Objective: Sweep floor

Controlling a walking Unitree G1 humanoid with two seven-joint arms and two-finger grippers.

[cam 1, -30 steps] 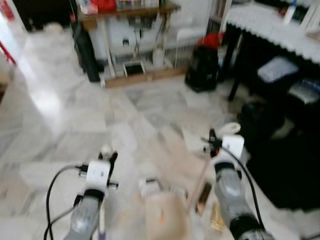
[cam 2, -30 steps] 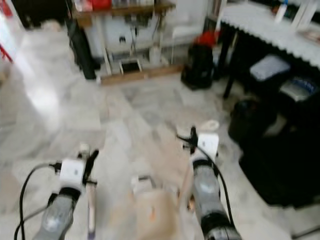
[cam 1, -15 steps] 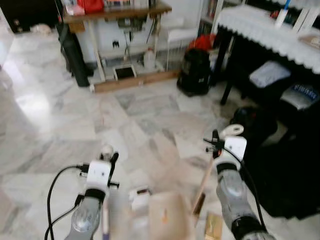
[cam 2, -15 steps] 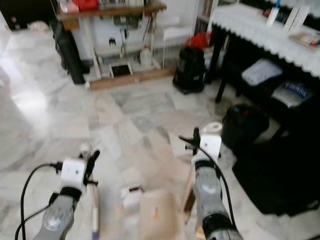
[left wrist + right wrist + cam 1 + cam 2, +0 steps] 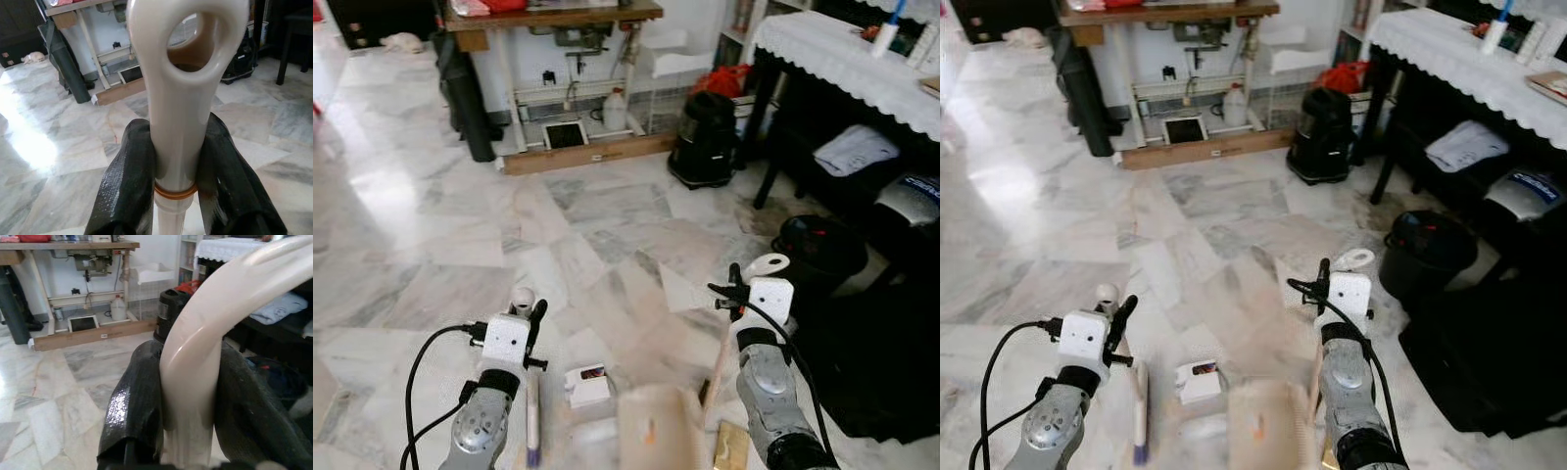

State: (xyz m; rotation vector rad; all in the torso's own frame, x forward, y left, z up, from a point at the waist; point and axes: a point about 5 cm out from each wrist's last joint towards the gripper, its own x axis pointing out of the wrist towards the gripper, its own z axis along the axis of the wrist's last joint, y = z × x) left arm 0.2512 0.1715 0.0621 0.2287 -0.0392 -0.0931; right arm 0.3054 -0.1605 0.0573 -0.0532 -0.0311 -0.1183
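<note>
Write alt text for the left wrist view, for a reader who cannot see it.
The left end effector is shut on a cream plastic handle, its two black fingers pressing either side below the handle's hanging loop. Behind lies a marble floor, with a wooden table against the far wall.

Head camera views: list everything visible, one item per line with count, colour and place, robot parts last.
Floor: one, pale grey marble, throughout.
Wooden table: one, brown, far wall.
Jug: one, white, under that table.
Black bag: one, near the far shelving.
Dark table with white lace cloth: one, right side.
Black bin: one, by the dark table.
Small box: one, white, on the floor between the arms.
Broom handle: one, cream, in left gripper.
Dustpan handle: one, cream, in right gripper.
Left gripper: black fingers, closed on broom handle.
Right gripper: black fingers, closed on dustpan handle.
</note>
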